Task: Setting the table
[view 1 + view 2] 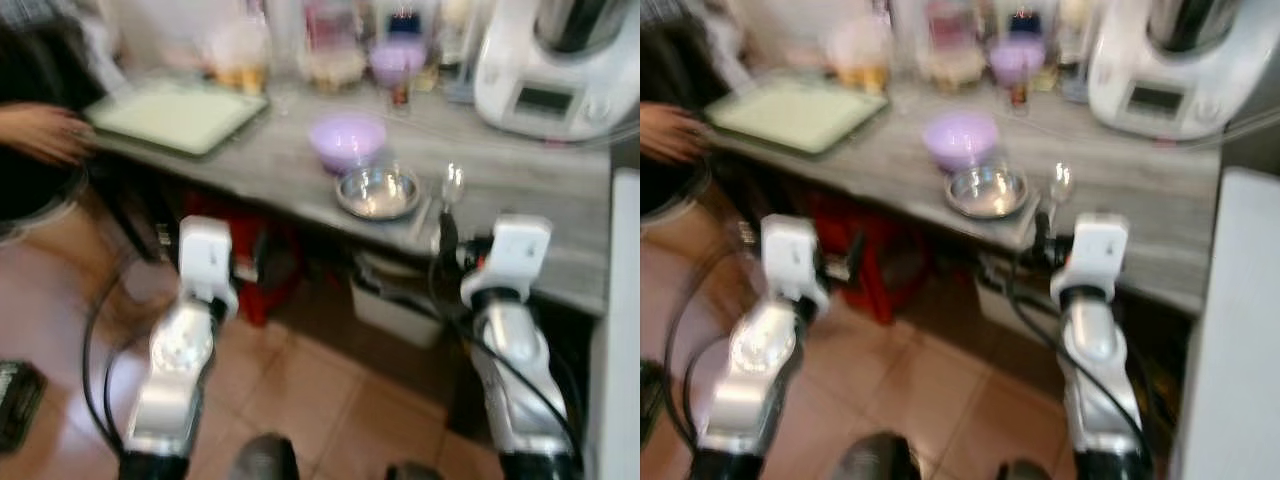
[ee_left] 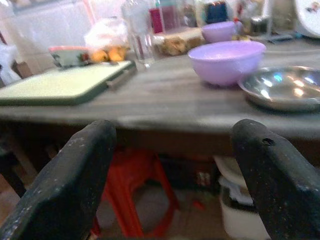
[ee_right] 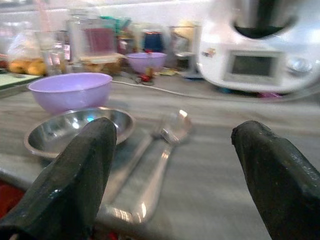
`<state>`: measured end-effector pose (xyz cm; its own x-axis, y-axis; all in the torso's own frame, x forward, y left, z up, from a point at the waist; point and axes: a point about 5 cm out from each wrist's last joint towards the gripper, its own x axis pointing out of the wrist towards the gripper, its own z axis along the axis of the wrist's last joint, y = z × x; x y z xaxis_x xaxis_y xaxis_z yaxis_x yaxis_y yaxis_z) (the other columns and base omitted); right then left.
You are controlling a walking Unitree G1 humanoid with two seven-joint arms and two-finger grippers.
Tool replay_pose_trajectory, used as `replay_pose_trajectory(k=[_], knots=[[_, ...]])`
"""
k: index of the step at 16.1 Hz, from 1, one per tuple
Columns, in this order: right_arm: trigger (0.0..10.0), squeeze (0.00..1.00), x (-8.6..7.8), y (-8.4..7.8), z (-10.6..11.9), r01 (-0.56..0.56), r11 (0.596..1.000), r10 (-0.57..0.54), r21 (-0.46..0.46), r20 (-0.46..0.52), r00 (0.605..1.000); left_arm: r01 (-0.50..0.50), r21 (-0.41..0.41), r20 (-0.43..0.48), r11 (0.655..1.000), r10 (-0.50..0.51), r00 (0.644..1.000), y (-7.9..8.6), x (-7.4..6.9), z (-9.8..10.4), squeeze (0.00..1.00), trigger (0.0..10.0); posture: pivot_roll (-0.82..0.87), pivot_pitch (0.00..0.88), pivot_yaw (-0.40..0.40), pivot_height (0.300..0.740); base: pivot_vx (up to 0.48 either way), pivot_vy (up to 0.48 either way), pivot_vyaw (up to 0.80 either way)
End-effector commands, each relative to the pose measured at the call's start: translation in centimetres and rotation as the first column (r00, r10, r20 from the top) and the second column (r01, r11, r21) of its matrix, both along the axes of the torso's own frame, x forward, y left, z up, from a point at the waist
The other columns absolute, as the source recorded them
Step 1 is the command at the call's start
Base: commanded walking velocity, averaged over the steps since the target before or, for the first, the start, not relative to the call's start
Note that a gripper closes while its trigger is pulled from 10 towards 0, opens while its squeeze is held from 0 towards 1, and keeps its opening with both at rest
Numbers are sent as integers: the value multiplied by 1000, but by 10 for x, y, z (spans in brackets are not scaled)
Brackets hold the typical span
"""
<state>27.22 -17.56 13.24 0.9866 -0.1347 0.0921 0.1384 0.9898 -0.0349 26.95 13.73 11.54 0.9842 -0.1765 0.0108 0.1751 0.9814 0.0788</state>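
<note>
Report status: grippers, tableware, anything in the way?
Left gripper open, empty, short of the table edge. Right gripper open, lined up on the spoons. Steel bowl beside them, purple bowl behind. Nothing blocking.

A long grey wood-grain surface (image 1: 520,190) runs across the room, its back edge crowded with jars and containers against a pale tiled wall (image 2: 55,22). The floor (image 1: 300,400) is laid with reddish-brown tiles. Under the surface stand a red plastic stool (image 2: 135,195) and a white bin (image 1: 395,310) in shadow. Bright, washed-out light falls from behind the jars.
</note>
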Motion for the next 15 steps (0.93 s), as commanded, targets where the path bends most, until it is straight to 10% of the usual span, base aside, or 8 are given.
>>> replay_pose_trajectory(k=[1, 15], knots=[[10000, 0, 2, -4, 0, 47, 999, -47, -14, -10, 999, -1, 13, 40, 1000, 0, 999, 0, 5, 10, 0, 10000, -46, 0, 83, 740, -322, 0, 0], [10000, 0, 7, -7, 4, 37, 999, -37, 39, 9, 999, 110, -29, 53, 993, -109, 993, -14, 4, 12, 0, 10000, -59, 0, 84, 740, -180, 0, -229]])
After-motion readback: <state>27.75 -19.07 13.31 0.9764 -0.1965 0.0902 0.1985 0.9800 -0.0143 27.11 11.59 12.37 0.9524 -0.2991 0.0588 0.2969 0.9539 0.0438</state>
